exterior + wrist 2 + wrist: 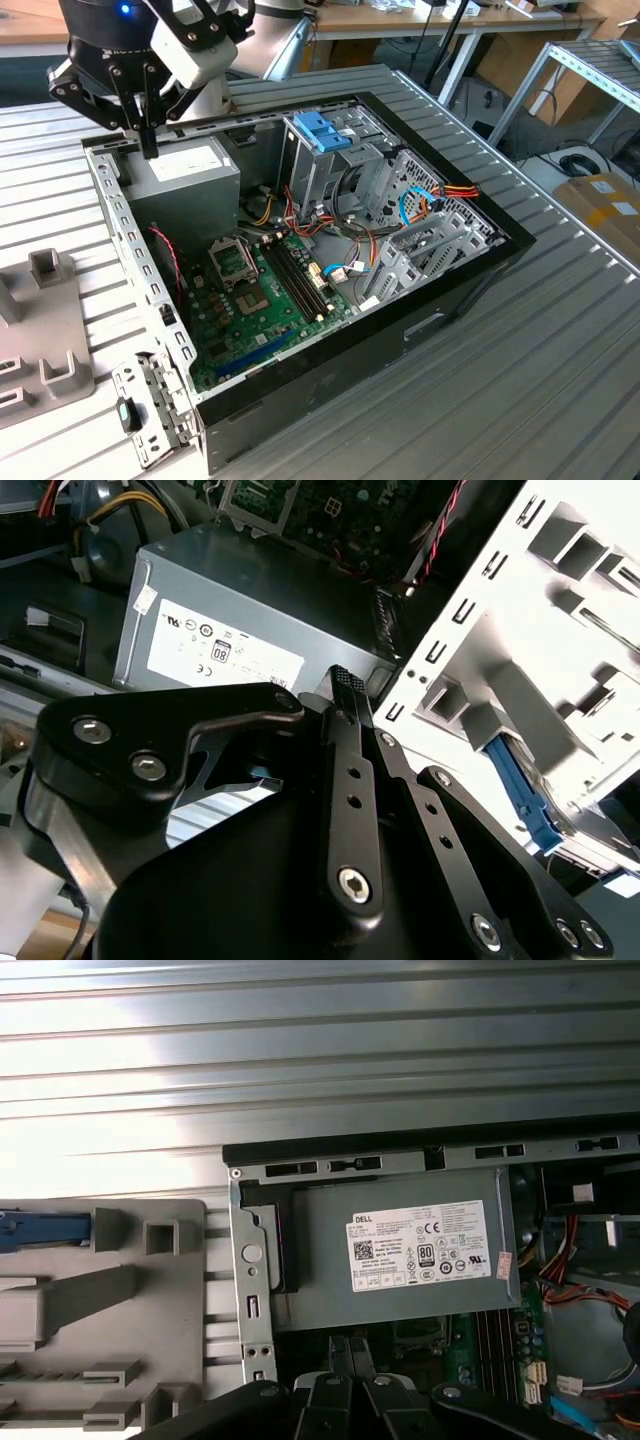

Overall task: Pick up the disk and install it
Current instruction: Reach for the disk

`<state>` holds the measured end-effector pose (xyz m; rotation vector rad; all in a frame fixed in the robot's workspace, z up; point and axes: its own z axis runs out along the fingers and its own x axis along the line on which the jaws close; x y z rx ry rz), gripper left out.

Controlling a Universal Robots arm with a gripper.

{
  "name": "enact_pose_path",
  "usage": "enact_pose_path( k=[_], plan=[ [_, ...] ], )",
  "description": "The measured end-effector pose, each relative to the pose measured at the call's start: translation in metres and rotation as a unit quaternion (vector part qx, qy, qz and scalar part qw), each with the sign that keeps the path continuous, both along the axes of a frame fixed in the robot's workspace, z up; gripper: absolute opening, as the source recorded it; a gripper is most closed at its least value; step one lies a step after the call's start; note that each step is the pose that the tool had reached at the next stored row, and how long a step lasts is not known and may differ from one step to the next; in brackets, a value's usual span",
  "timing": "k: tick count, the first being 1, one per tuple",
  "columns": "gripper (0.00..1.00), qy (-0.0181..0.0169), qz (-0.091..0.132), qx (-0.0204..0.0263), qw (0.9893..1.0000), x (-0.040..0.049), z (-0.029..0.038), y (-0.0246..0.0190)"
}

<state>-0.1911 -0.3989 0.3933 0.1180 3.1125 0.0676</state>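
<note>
My gripper [149,148] hangs shut and empty over the back corner of the open computer case [470,285], just above the grey power-supply box [185,168]. In both wrist views its black fingers [343,680] [347,1348] are pressed together with nothing between them. A blue plastic strip [40,1228] lies on the grey fixture [120,1290] outside the case; it looks like the edge of the disk's carrier frame, with the rest cut off. The same blue strip [522,795] appears in the second wrist view. The blue handle [322,130] tops the metal drive cage [345,175] inside the case.
The motherboard [255,300] and loose red, blue and orange cables [430,205] fill the case floor. The case's perforated metal wall [130,250] stands between the gripper and the fixture [45,330]. The case rests on a ribbed metal table [520,380]. A removed bracket [150,405] lies at the front.
</note>
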Motion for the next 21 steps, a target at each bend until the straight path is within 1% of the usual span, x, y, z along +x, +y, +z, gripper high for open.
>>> enact_pose_path(
  k=[21],
  plan=[
    [0.10, 0.0000, 0.000, 0.0000, 1.0000, -0.0114, 0.0000, 0.0000]
  ],
)
